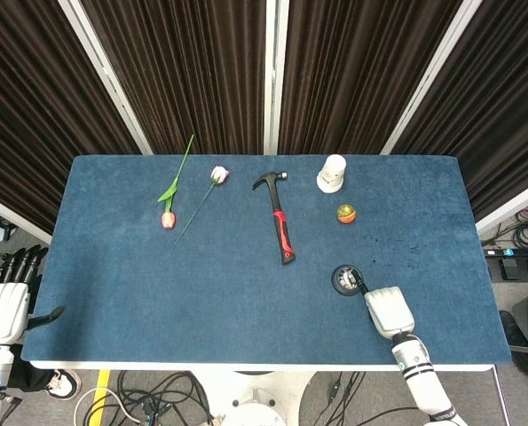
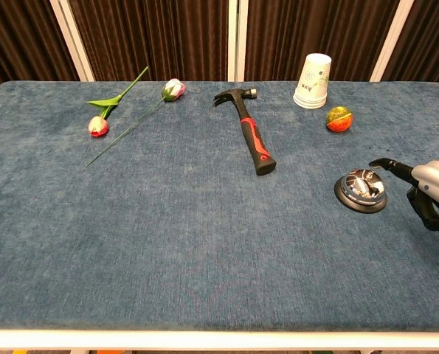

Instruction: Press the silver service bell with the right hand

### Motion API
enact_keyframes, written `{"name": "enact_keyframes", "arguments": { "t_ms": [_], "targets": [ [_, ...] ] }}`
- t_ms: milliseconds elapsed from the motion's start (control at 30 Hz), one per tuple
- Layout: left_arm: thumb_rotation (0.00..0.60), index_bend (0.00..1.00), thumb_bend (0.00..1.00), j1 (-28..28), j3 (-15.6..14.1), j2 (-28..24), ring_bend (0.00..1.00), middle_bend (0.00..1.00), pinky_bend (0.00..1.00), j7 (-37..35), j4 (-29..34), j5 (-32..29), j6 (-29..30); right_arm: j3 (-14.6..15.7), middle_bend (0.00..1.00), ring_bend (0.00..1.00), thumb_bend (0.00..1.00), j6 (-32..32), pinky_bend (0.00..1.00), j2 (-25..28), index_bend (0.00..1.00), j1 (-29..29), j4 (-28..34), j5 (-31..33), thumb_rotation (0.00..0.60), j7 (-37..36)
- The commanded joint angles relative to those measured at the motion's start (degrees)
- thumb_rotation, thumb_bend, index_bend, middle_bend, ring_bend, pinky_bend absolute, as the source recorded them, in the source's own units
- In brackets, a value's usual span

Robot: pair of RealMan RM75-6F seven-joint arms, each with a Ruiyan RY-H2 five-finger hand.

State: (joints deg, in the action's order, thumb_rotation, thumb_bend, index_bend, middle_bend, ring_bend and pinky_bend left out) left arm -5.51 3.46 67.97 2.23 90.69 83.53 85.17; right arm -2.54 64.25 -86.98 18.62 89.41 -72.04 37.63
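On the blue cloth table (image 1: pixel 157 293), the silver service bell (image 1: pixel 347 280) sits lower right of centre, and your right hand (image 1: pixel 386 310), one finger extended with the rest curled under, is down low beside it, so moving toward it now could clip its rim and skid it.

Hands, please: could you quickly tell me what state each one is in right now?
Left hand: open, fingers apart, holding nothing, off the table's left edge.
Right hand: holding nothing, one finger extended toward the silver service bell, the others curled in.
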Motion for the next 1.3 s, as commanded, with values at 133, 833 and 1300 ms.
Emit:
{"name": "enact_keyframes", "arguments": {
  "t_ms": [133,833,1300],
  "targets": [
    [0.600,0.09,0.11,0.09,-0.01,0.02,0.00,0.05,0.15,-0.33,-0.18,-0.03,0.01,0.75,0.86,0.76,1.00,-0.27,0.67,-0.84,0.00,0.31,-0.38,1.63,0.600,1.72],
    [0.600,0.09,0.11,-0.04,0.02,0.01,0.00,0.05,0.15,0.19,0.10,0.08,-0.13,1.72,0.87,0.76,1.00,-0.73,0.67,-0.58,0.00,1.01,-0.97,3.16,0.600,-0.30],
    [0.600,0.09,0.11,-0.03,-0.04,0.21,0.00,0.05,0.15,0.24,0.01,0.31,-0.05,2.03,0.86,0.76,1.00,0.95,0.67,-0.11,0.00,0.83,-0.60,2.09,0.600,-1.35]
  ]
}}
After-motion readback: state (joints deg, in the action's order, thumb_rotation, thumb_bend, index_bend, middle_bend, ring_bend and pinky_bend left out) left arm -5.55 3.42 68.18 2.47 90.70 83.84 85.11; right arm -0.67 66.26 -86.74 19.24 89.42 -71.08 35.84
